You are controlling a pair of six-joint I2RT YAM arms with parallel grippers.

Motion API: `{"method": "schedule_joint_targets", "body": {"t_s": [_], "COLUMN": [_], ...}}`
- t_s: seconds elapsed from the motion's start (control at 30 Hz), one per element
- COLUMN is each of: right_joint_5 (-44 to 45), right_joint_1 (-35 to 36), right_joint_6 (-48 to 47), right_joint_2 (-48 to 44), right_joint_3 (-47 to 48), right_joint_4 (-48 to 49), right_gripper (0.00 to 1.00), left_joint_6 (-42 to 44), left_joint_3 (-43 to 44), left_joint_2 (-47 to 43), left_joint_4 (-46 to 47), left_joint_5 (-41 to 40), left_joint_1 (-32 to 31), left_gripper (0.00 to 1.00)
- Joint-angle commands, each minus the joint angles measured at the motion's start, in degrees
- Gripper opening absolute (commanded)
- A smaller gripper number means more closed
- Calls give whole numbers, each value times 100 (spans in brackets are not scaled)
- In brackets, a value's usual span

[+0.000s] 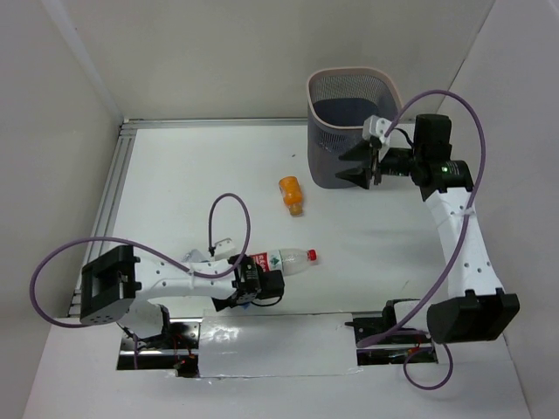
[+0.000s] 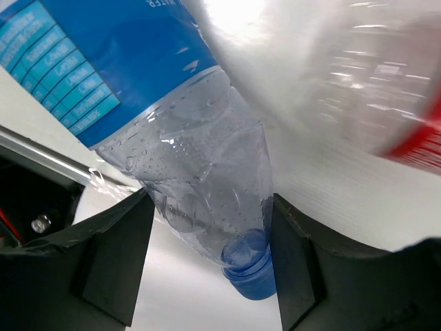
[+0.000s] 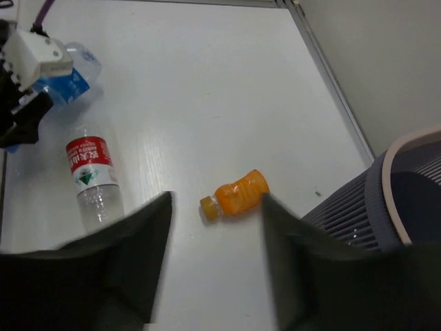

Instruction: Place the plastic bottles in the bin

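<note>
We clamp the blue-labelled clear plastic bottle (image 2: 138,62) in our left gripper (image 2: 210,200) at its taper (slick spot); it could squirt free, while our right gripper (image 1: 356,166) gapes empty.

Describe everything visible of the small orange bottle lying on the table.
The small orange plastic bottle is stubby, waisted in the middle, its yellow-orange cap on. It lies on its side on the white table, cap pointing toward the arms' bases, near the grey mesh bin but apart from it. Only the table touches it.
</note>
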Motion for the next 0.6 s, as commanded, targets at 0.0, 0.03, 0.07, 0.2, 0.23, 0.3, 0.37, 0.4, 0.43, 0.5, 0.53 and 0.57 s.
{"method": "schedule_joint_targets", "body": {"t_s": [0.0,0.03,0.07,0.2,0.23,0.3,0.37,0.4,0.43,0.5,0.53,0.57], "right_joint_5": [-129,-42,37,152,205,336,529,600,601,671,671,732], "right_joint_1": [68,68,68,68,68,68,68,68,68,-55,-55,-55], "right_joint_6": [-838,-917,-917,-1207,-1277,-1278,-1278,-1278,-1191,-1303,-1304,-1304], "right_joint_2": [-581,-651,-713,-950,-1020,-1160,-1319,-1372,-1433,-1548,-1661,-1723], "right_joint_3": [-346,-442,-609,-952,-1014,-1224,-1461,-1558,-1655,-1848,-2076,-2191], "right_joint_4": [-477,-477,-477,-705,-766,-767,-767,-767,-706,-705,-705,-705], "right_gripper": [49,40,31,12,12,12,10,8,8,7,5,5], "left_joint_6": [-332,-385,-464,79,193,606,1061,1230,1414,2418,3027,3720], "left_joint_3": [761,1110,1297,1974,2097,2554,3131,3353,3581,4213,4364,4462], "left_joint_2": [-308,-309,-361,-520,-572,-573,-424,-371,-310,-256,-187,-186], "left_joint_4": [-1067,-1252,-1558,-1561,-1561,-1561,-1561,-1561,-1492,-967,-503,102], "left_joint_5": [-743,-953,-1059,-1490,-1560,-1824,-2244,-2438,-2649,-3315,-3458,-3529], "left_joint_1": [-245,-299,-403,-457,-457,-457,-457,-457,-457,-457,-370,-291], "left_gripper": [0,0,0,0,0,0,0,0,0,0,0,0]}}
